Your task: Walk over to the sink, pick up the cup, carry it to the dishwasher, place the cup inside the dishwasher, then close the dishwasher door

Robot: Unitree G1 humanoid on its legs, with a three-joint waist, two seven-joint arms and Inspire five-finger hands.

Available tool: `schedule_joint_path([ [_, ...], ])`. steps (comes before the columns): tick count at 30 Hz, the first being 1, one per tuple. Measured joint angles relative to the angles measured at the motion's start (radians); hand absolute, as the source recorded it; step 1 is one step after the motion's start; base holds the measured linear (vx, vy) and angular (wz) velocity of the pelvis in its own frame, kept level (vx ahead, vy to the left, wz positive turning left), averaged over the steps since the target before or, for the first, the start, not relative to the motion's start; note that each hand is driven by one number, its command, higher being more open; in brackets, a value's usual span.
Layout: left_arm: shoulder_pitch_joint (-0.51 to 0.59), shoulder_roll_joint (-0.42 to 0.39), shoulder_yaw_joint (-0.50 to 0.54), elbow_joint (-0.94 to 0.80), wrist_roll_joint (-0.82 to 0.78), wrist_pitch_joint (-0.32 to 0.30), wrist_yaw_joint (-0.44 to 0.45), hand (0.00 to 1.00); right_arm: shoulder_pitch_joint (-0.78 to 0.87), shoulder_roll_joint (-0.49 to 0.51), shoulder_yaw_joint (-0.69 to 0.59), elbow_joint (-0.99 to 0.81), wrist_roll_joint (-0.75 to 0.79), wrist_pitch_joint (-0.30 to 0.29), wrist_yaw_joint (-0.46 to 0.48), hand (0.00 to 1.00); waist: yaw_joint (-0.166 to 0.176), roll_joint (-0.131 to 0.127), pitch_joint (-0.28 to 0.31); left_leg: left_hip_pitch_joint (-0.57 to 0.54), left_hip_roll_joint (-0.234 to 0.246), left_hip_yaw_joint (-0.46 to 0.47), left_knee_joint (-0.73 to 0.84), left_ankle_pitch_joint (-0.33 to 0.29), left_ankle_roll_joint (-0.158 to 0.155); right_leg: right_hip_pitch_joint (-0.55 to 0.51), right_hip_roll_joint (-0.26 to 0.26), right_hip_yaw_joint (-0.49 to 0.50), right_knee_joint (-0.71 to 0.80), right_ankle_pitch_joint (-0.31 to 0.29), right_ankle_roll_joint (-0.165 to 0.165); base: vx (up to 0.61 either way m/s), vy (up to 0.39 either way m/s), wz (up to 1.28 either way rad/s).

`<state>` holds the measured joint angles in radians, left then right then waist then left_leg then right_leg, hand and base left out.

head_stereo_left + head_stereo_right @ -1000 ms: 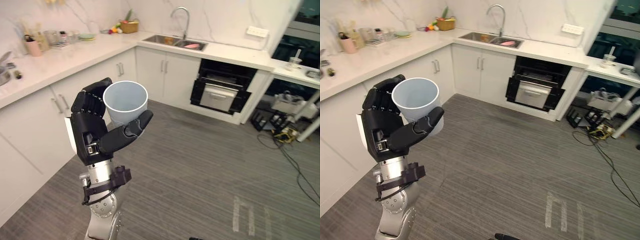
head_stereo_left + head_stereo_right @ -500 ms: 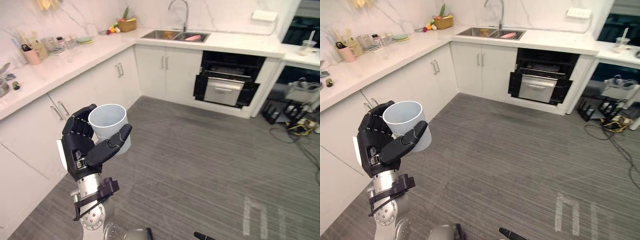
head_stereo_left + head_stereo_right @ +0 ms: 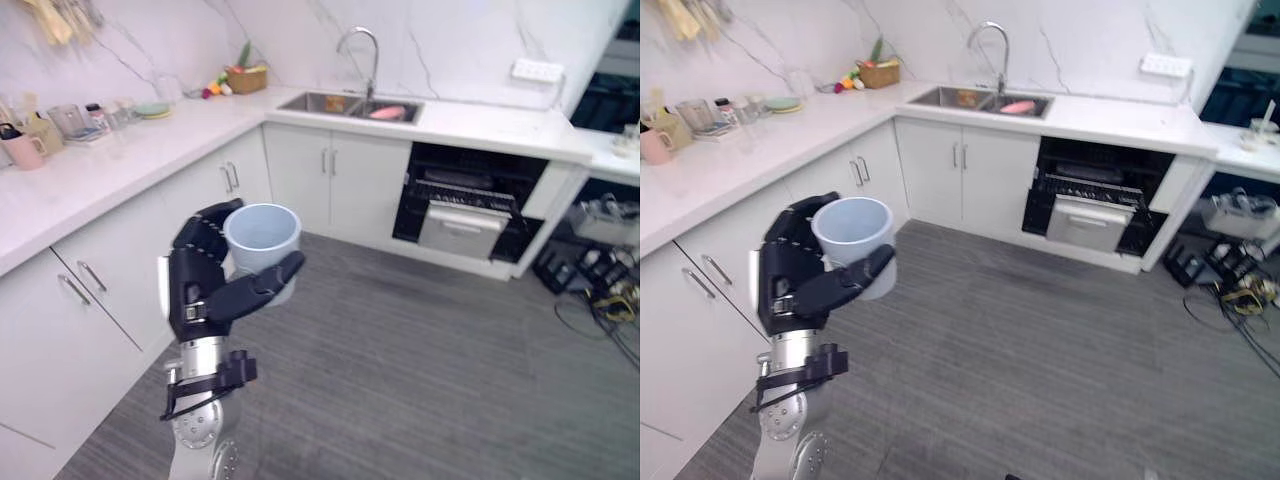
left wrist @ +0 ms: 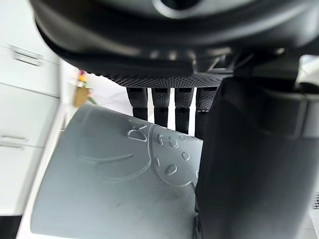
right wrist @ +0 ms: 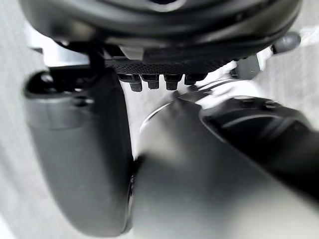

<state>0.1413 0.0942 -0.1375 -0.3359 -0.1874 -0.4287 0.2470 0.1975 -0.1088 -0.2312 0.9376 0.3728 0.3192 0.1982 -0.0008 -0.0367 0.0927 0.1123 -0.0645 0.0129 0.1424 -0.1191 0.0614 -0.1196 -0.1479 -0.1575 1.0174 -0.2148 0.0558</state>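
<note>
The left hand (image 3: 205, 292) is raised close in front of the camera, its fingers and thumb curled round a pale blue-grey cup (image 3: 262, 232). The cup stands upright with its open mouth facing up, showing nothing inside. The right hand (image 5: 159, 30) appears in its own wrist view, where it is open.

Below is a grey striped floor (image 3: 420, 380). White cabinets (image 3: 335, 185) run along the left and far walls under a white marble desk (image 3: 150, 150).

Farther off, a sink (image 3: 350, 104) with a curved tap (image 3: 362, 48) is set in the desk, with something pink (image 3: 387, 112) lying in it. Under the desk, just right of the sink cabinets, the dishwasher (image 3: 470, 205) stands open with its dark interior showing, well apart from the cup.
</note>
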Motion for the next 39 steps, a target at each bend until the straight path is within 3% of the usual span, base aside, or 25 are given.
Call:
schedule_joint_path([
  [3,-0.041,-0.011,-0.002,0.009,-0.008,0.001,0.003,0.00,0.006,0.010,0.001,-0.064,0.020,-0.006,0.016,1.00,-0.031,0.021,0.012,0.066,0.041,-0.058,-0.029,-0.018,0.003,-0.137,0.045,-0.088,-0.233,-0.070,-0.049,0.42,-0.104,0.62],
  [5,-0.072,-0.015,-0.011,0.042,-0.021,0.000,-0.006,0.00,0.003,0.009,0.001,-0.101,0.022,0.011,0.023,1.00,-0.043,0.033,0.021,0.111,0.067,-0.087,-0.035,-0.055,-0.005,-0.200,0.068,-0.054,-0.493,0.001,-0.018,0.50,-0.180,0.60],
  [7,-0.067,-0.018,-0.041,0.072,-0.028,-0.004,-0.006,0.00,0.004,0.008,0.001,-0.116,0.018,0.027,0.032,1.00,-0.043,0.032,0.026,0.188,0.088,-0.090,-0.014,-0.143,-0.028,-0.214,0.076,0.055,-0.720,0.134,0.009,0.52,-0.246,0.55],
  [8,-0.055,-0.018,-0.050,0.073,-0.027,-0.005,-0.006,0.00,0.006,0.009,0.001,-0.124,0.014,0.031,0.034,1.00,-0.046,0.027,0.023,0.213,0.089,-0.091,0.012,-0.192,-0.047,-0.213,0.062,0.092,-0.713,0.145,0.005,0.55,-0.292,0.52],
  [9,-0.038,-0.024,-0.063,0.074,-0.024,-0.011,-0.006,0.00,-0.001,-0.004,-0.002,-0.129,0.011,0.038,0.035,1.00,-0.047,0.036,0.025,0.242,0.107,-0.097,0.036,-0.235,-0.053,-0.217,0.065,0.084,-0.643,0.217,-0.012,0.65,-0.365,0.56],
  [10,-0.018,-0.036,-0.083,0.077,-0.022,-0.012,-0.009,0.00,0.001,-0.016,-0.002,-0.149,0.011,0.049,0.038,1.00,-0.050,0.066,0.020,0.249,0.131,-0.089,0.083,-0.258,-0.056,-0.231,0.071,0.053,-0.546,0.210,-0.042,0.43,-0.250,0.45],
  [12,-0.005,-0.056,-0.095,0.079,-0.022,-0.014,-0.021,0.00,-0.002,-0.032,0.001,-0.176,0.005,0.077,0.029,1.00,-0.054,0.099,0.018,0.213,0.175,-0.072,0.215,-0.241,-0.068,-0.218,0.095,0.007,-0.481,0.113,-0.066,0.55,-0.338,0.44],
  [14,-0.004,-0.082,-0.087,0.078,-0.025,-0.022,-0.025,0.00,0.001,-0.043,0.001,-0.198,0.003,0.109,0.019,1.00,-0.047,0.120,0.028,0.109,0.222,-0.063,0.511,-0.141,-0.153,-0.152,0.125,-0.012,-0.475,0.053,-0.081,0.54,-0.313,0.16],
  [15,0.001,-0.098,-0.084,0.078,-0.029,-0.034,-0.030,0.00,0.016,-0.047,0.007,-0.218,-0.007,0.124,0.006,1.00,-0.039,0.120,0.033,0.013,0.246,-0.074,0.735,0.012,-0.231,-0.097,0.142,-0.016,-0.478,0.010,-0.094,0.59,-0.289,0.05],
  [16,0.012,-0.122,-0.084,0.076,-0.030,-0.047,-0.049,0.00,0.031,-0.049,0.014,-0.233,-0.004,0.126,-0.012,1.00,-0.038,0.125,0.045,-0.082,0.276,-0.066,0.951,0.046,-0.234,-0.028,0.159,-0.023,-0.493,-0.030,-0.117,0.59,-0.277,0.04],
  [17,0.020,-0.131,-0.085,0.075,-0.030,-0.051,-0.060,0.00,0.036,-0.050,0.019,-0.240,-0.001,0.126,-0.021,1.00,-0.036,0.126,0.048,-0.121,0.291,-0.049,1.024,0.037,-0.217,0.012,0.167,-0.024,-0.505,-0.046,-0.122,0.60,-0.249,0.05],
  [19,0.040,-0.135,-0.084,0.068,-0.035,-0.057,-0.098,0.00,0.060,-0.055,0.043,-0.247,0.024,0.122,-0.049,1.00,-0.027,0.123,0.048,-0.233,0.322,0.015,1.103,-0.007,-0.145,0.121,0.179,-0.020,-0.571,-0.071,-0.131,0.43,-0.156,-0.07],
  [20,0.040,-0.137,-0.083,0.053,-0.057,-0.059,-0.127,0.00,0.061,-0.060,0.051,-0.238,0.039,0.118,-0.056,1.00,-0.011,0.121,0.046,-0.312,0.331,0.069,1.048,-0.050,-0.105,0.175,0.185,-0.007,-0.633,-0.066,-0.135,0.36,-0.107,-0.27],
  [22,0.038,-0.128,-0.078,0.030,-0.078,-0.074,-0.149,0.00,0.032,-0.066,0.065,-0.196,0.039,0.099,-0.056,1.00,0.019,0.114,0.041,-0.386,0.307,0.131,0.814,-0.099,-0.090,0.226,0.186,0.041,-0.710,-0.042,-0.118,0.50,-0.059,-0.67],
  [24,0.038,-0.110,-0.064,0.030,-0.089,-0.078,-0.149,0.00,-0.042,-0.070,0.086,-0.096,0.039,0.078,-0.064,1.00,0.043,0.094,0.035,-0.356,0.178,0.083,0.319,-0.064,-0.096,0.276,0.156,0.128,-0.769,-0.036,-0.097,0.68,0.079,-1.23],
  [25,0.038,-0.098,-0.066,0.031,-0.089,-0.078,-0.141,0.00,-0.075,-0.071,0.088,-0.055,0.038,0.065,-0.069,1.00,0.048,0.098,0.033,-0.337,0.115,-0.028,0.071,0.078,-0.097,0.310,0.151,0.198,-0.792,-0.051,-0.069,0.58,0.166,-1.22],
  [26,0.039,-0.095,-0.068,0.034,-0.089,-0.078,-0.137,0.00,-0.078,-0.070,0.092,-0.051,0.034,0.060,-0.071,1.00,0.054,0.102,0.030,-0.331,0.106,-0.051,0.043,0.137,-0.103,0.320,0.152,0.223,-0.796,-0.057,-0.059,0.59,0.251,-1.46],
  [27,0.043,-0.092,-0.083,0.040,-0.089,-0.078,-0.128,0.00,-0.077,-0.070,0.098,-0.044,0.025,0.051,-0.075,1.00,0.070,0.110,0.021,-0.311,0.101,-0.087,0.035,0.282,-0.107,0.344,0.156,0.283,-0.797,-0.074,-0.040,0.55,0.237,-1.06],
  [28,0.043,-0.061,-0.092,0.059,-0.088,-0.078,-0.119,0.00,-0.073,-0.036,0.097,-0.039,0.011,0.025,-0.100,1.00,0.056,0.055,-0.001,-0.309,0.071,-0.048,0.073,0.236,-0.080,0.347,0.113,0.318,-0.794,-0.084,-0.034,0.53,0.215,-0.88],
  [30,0.032,-0.030,-0.111,0.064,-0.087,-0.077,-0.104,0.00,-0.070,-0.003,0.096,-0.039,0.007,-0.014,-0.146,1.00,0.034,0.011,-0.009,-0.311,0.047,-0.013,0.112,0.174,-0.060,0.349,0.074,0.339,-0.784,-0.074,-0.021,0.45,0.148,-0.40],
  [32,0.023,-0.010,-0.129,0.063,-0.090,-0.062,-0.093,0.00,-0.068,0.012,0.087,-0.043,0.008,-0.039,-0.208,1.00,0.035,0.006,-0.008,-0.280,0.043,0.028,0.142,0.110,-0.048,0.332,0.062,0.342,-0.701,-0.055,0.001,0.37,0.156,-0.56],
  [34,0.008,0.001,-0.145,0.045,-0.102,-0.048,-0.087,0.00,-0.036,0.042,0.082,-0.084,0.010,-0.096,-0.273,1.00,0.041,-0.001,-0.002,-0.155,0.041,0.090,0.098,0.043,-0.037,0.184,0.033,0.272,-0.314,0.029,0.071,0.30,0.148,-0.86],
  [35,0.008,0.005,-0.148,0.032,-0.105,-0.048,-0.081,0.00,-0.032,0.050,0.083,-0.091,0.008,-0.113,-0.280,1.00,0.037,0.000,0.001,-0.118,0.041,0.110,0.076,0.031,-0.026,0.132,0.014,0.239,-0.202,0.084,0.064,0.26,0.131,-0.91],
  [37,-0.029,0.006,-0.163,0.021,-0.075,-0.050,-0.034,0.00,-0.028,0.047,0.102,-0.138,-0.007,-0.161,-0.294,1.00,0.001,0.021,0.004,-0.014,0.073,0.167,0.026,0.025,-0.023,-0.001,-0.031,0.072,-0.063,0.013,-0.031,0.26,0.141,-0.74],
  [39,-0.076,0.017,-0.168,0.022,-0.051,-0.051,0.000,0.00,-0.030,0.054,0.135,-0.180,-0.014,-0.194,-0.312,1.00,-0.016,0.026,-0.001,0.031,0.114,0.205,-0.003,0.018,-0.034,-0.067,-0.017,-0.053,-0.194,-0.033,-0.021,0.26,0.057,-0.68],
])
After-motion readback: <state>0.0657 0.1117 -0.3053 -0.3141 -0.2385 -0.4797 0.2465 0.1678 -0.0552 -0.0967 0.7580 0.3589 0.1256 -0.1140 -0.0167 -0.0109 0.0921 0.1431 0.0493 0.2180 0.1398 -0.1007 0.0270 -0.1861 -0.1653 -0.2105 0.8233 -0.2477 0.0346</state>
